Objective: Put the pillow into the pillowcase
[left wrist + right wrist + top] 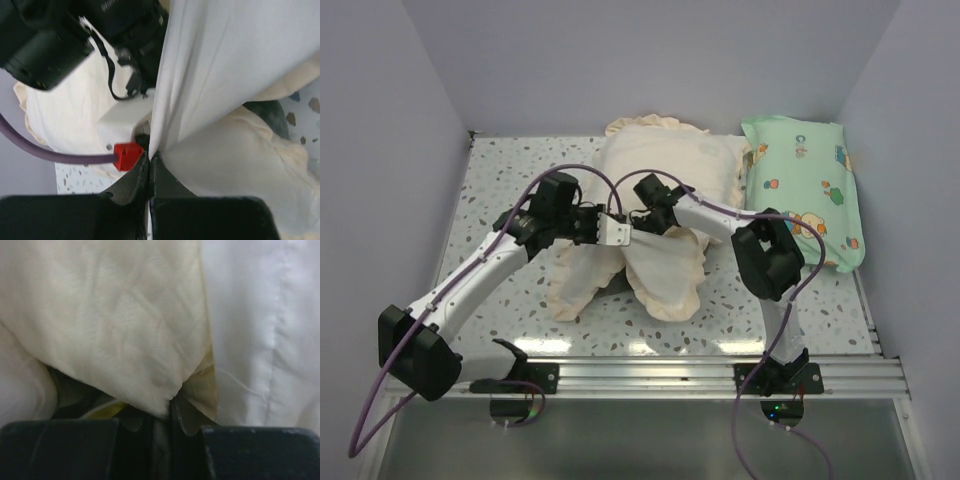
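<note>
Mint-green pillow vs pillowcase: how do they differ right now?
The mint-green pillow is cartoon-printed; the pillowcase shows cream fabric with ruffled trim. The mint-green pillow lies flat at the right edge of the table, untouched; the pillowcase is bunched mid-table, pinched by the left gripper. Both are soft fabric items.

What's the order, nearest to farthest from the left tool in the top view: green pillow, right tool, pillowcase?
From the left tool:
1. pillowcase: pinched in its shut jaws, at centre.
2. right tool: just to its right, close beside it.
3. green pillow: lying well off on the far right side.
</note>
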`<move>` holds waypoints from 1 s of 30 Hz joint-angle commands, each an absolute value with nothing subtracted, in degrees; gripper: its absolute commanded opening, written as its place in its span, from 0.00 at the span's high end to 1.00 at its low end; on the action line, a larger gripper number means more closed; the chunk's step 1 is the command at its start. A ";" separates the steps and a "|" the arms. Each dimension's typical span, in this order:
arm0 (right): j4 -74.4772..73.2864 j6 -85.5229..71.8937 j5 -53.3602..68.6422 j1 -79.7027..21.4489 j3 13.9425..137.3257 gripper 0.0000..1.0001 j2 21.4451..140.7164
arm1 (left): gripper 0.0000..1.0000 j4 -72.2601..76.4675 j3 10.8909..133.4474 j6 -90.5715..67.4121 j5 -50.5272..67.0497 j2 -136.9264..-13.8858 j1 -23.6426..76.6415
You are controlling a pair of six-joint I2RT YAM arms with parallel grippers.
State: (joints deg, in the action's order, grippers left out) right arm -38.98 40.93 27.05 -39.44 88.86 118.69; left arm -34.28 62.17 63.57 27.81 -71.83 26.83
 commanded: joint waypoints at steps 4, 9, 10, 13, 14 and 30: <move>-51.52 27.89 42.43 -41.04 87.36 1.00 123.05 | 1.00 -17.87 65.76 52.30 31.03 -72.69 31.99; -39.83 15.13 52.98 -42.01 86.75 1.00 118.22 | 1.00 -13.53 59.33 53.60 28.74 -69.61 31.91; -39.55 14.94 53.17 -42.10 86.75 1.00 117.52 | 1.00 -14.93 58.46 53.79 28.83 -68.91 31.90; -44.63 18.70 48.28 -40.87 88.68 0.84 115.14 | 1.00 -19.48 56.70 54.84 29.44 -67.77 31.82; -46.82 20.29 45.55 -39.30 89.29 0.66 114.53 | 1.00 -20.64 56.08 55.45 29.79 -67.24 31.90; -52.12 17.49 20.82 -33.66 96.41 0.64 103.27 | 1.00 -21.53 44.03 48.69 33.14 -65.13 32.43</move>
